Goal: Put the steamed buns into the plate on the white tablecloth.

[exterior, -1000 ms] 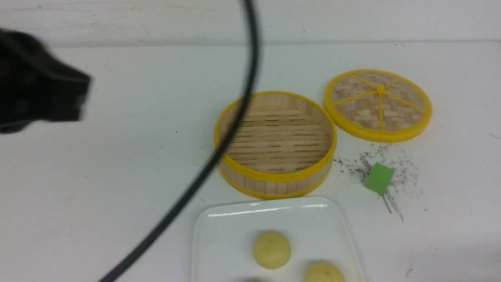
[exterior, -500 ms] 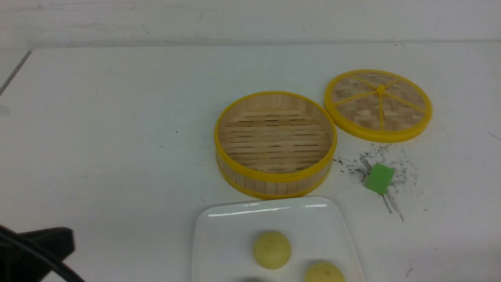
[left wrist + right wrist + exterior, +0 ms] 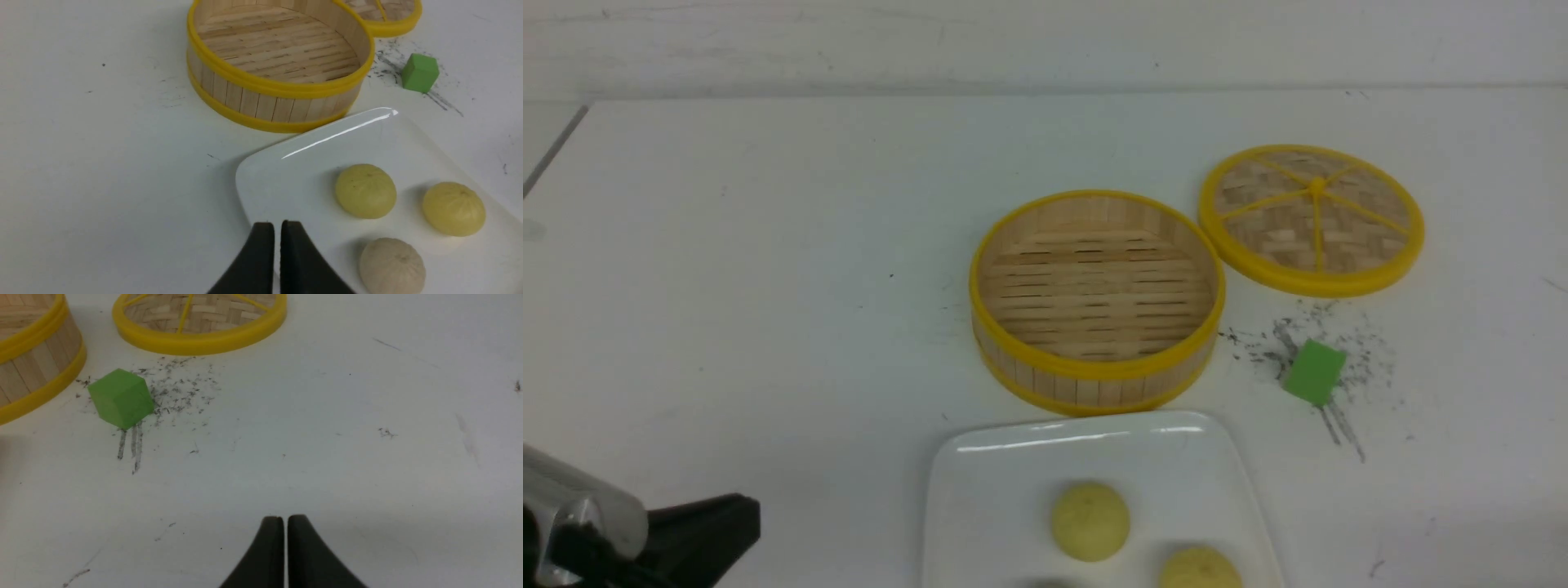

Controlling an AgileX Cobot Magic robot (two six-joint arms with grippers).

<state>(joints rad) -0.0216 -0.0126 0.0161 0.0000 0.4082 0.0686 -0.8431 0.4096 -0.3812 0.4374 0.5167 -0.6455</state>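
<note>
Two yellow buns (image 3: 365,191) sit apart on the plate (image 3: 302,155), presumably already delivered from the steamer (image 3: 282,87) beyond that plate, so both left claw (image 3: 274,228) and right claw (image 3: 285,522) are nearly closed, gripping nothing.

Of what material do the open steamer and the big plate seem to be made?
The steamer: probably bamboo, matte, since pale slats and thin wall strips show; its yellow rims look smooth, perhaps plastic or painted. The plate: hard, glossy white, with a bright reflection along its edge; it may be ceramic or melamine, I cannot tell which.
</note>
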